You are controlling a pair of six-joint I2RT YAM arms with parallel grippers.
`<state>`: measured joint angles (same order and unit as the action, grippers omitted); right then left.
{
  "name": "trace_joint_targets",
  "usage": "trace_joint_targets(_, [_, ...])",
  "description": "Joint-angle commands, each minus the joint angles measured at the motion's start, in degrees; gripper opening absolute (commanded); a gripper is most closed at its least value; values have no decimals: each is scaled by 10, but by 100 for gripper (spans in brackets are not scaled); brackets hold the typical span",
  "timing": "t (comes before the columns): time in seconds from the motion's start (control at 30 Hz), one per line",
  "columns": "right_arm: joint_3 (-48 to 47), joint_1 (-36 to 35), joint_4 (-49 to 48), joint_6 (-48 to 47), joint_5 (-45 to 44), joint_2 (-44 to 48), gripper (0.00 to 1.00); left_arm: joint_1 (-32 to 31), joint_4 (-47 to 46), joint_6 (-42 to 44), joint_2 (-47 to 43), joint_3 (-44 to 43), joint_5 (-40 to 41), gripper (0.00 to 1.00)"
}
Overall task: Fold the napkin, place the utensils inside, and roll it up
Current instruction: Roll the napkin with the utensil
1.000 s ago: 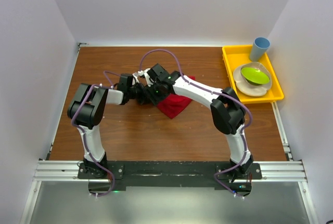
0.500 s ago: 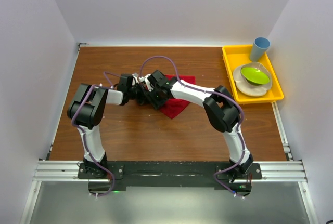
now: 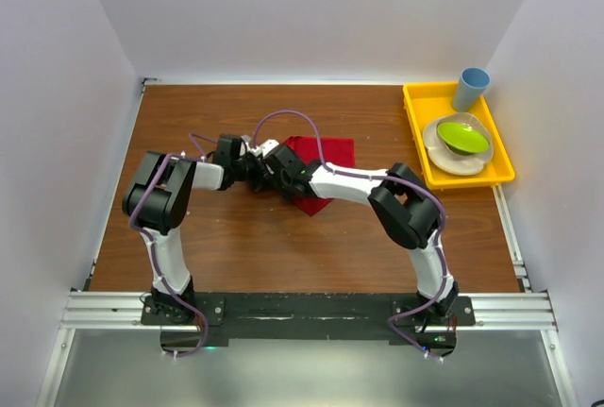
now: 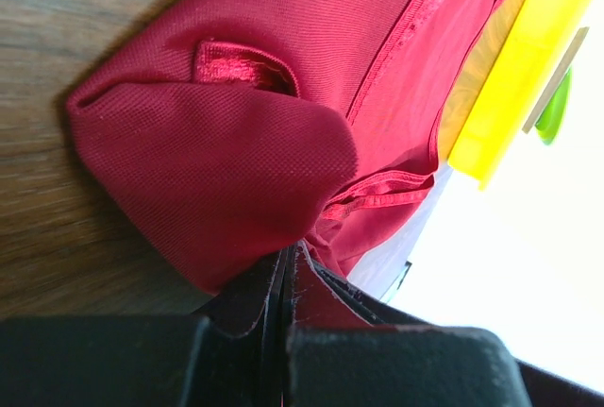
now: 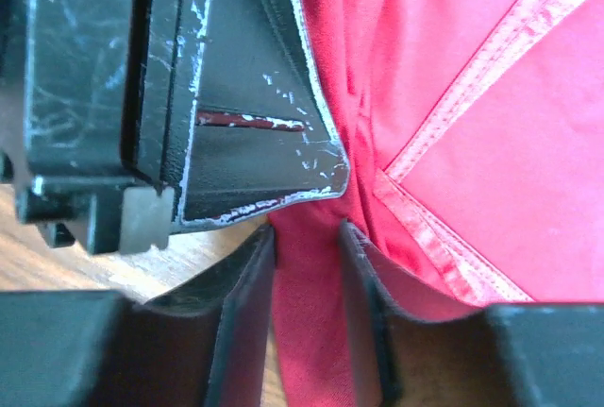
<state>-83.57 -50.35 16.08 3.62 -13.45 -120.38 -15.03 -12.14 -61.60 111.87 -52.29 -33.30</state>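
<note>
The red napkin (image 3: 330, 154) lies rumpled on the wooden table, partly under the right arm. In the left wrist view my left gripper (image 4: 288, 254) is shut on a bunched corner of the napkin (image 4: 236, 143). The left gripper (image 3: 255, 167) is at the cloth's left end. My right gripper (image 3: 278, 177) is right beside it, almost touching. In the right wrist view the right gripper (image 5: 307, 237) stands narrowly open, with a band of napkin (image 5: 491, 95) running between its fingers, just below the left gripper's finger (image 5: 245, 161). The utensils are out of view.
A yellow tray (image 3: 415, 133) sits at the table's far right, holding a blue cup (image 3: 471, 88) and a green bowl (image 3: 462, 135) on a white plate (image 3: 453, 160). White walls close in the left, back and right sides.
My right gripper has come down onto the napkin beside the left gripper, and its jaws have narrowed. More of the napkin's far side now shows. The left arm has stayed put.
</note>
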Motion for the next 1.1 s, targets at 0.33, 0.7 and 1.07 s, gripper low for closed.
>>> trace_joint_targets(0.33, [101, 20, 16, 47, 125, -68, 0, 34, 199, 83, -16, -48, 61, 8])
trace_joint_targets(0.7, [114, 84, -26, 84, 332, -70, 0, 92, 296, 172, -154, -79, 135, 64])
trace_joint_targets(1.07, [111, 147, -62, 148, 504, -117, 0, 80, 196, 96, -125, -2, 69, 76])
